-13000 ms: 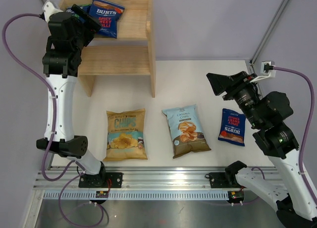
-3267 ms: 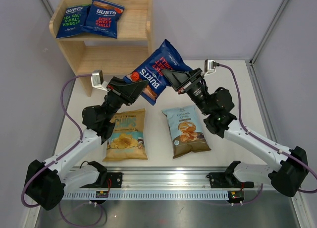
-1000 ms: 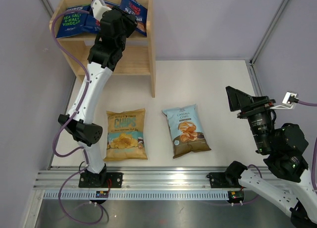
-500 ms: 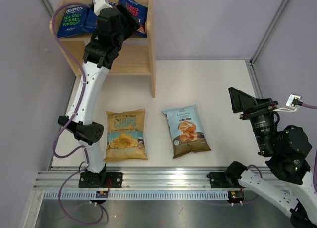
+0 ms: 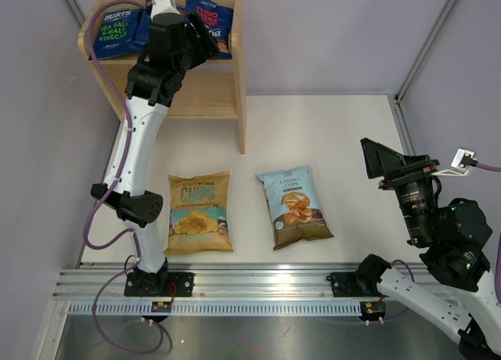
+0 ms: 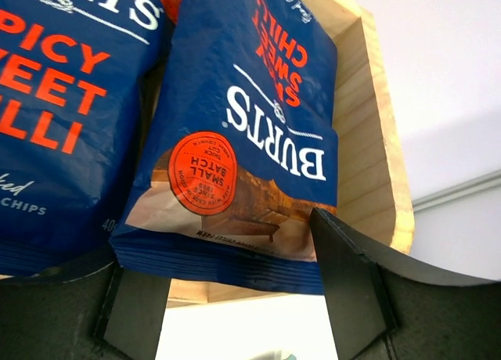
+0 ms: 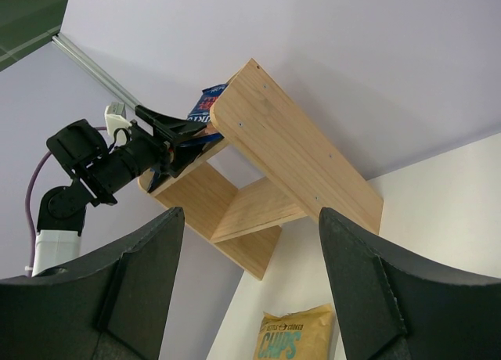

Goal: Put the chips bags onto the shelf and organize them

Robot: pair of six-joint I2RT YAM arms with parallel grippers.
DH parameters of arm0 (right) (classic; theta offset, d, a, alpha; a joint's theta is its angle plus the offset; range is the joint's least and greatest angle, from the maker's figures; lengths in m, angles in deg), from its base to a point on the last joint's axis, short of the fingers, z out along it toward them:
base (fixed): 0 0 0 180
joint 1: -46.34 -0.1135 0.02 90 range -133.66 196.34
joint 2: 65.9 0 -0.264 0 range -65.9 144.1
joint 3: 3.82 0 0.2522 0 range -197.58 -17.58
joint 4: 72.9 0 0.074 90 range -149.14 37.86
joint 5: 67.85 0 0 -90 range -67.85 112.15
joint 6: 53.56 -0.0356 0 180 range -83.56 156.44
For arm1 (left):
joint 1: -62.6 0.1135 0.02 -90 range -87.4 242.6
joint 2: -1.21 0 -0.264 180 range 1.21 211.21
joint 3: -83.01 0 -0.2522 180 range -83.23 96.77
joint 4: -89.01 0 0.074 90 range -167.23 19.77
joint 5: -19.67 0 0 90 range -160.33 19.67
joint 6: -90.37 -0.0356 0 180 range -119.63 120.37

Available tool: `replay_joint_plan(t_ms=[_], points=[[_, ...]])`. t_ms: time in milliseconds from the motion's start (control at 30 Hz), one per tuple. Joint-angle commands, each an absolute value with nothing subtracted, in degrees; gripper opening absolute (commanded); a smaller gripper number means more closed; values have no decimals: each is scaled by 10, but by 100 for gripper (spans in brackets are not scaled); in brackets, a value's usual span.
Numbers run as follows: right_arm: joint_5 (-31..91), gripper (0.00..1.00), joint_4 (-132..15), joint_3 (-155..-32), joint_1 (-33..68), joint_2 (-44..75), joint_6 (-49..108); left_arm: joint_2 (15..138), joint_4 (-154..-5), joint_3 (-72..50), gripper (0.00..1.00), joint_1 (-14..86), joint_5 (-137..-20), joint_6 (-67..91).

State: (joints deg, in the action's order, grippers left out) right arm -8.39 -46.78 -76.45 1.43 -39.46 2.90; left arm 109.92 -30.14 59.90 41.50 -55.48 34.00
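Observation:
The wooden shelf (image 5: 211, 94) stands at the back left. Its top tier holds three dark-blue BURTS bags: a sea salt one (image 5: 117, 31), a chilli one (image 6: 63, 102) mostly hidden behind my left arm, and a third (image 5: 211, 14) at the right end. In the left wrist view the third bag (image 6: 250, 117) lies on the wood with its bottom edge overhanging. My left gripper (image 5: 202, 41) is open just below that edge. The yellow CHIPS bag (image 5: 199, 213) and the Cassava bag (image 5: 293, 206) lie flat on the table. My right gripper (image 5: 376, 160) is open and empty, raised at the right.
The shelf's lower tier (image 7: 258, 211) holds nothing. A raised side panel (image 6: 376, 141) bounds the top tier to the right of the third bag. A metal rail (image 5: 258, 286) runs along the near table edge.
The third BURTS bag went from the table through both grippers to the top tier. My right arm drew back to the right. Over the last second my left arm shifted slightly left.

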Motion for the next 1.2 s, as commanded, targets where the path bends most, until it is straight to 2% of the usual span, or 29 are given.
replay_joint_plan(t_ms=[0, 733, 867, 967, 1000, 1100, 1167], points=[[-88, 77, -473, -764, 13, -393, 27, 1074, -304, 621, 72, 419, -595, 310], [-81, 77, -460, -767, 13, -381, 28, 1015, -264, 602, 72, 454, -659, 268], [-65, 79, -442, -782, 13, -358, 44, 990, -255, 600, 75, 455, -679, 258], [-44, 85, -404, -814, 13, -319, 84, 947, -249, 577, 84, 455, -676, 246], [-36, 87, -394, -830, 13, -297, 93, 931, -248, 551, 99, 455, -675, 243], [4, 99, -349, -856, 12, -253, 127, 854, -256, 457, 99, 455, -666, 228], [29, 99, -318, -863, 13, -221, 142, 809, -267, 403, 99, 455, -658, 215]])
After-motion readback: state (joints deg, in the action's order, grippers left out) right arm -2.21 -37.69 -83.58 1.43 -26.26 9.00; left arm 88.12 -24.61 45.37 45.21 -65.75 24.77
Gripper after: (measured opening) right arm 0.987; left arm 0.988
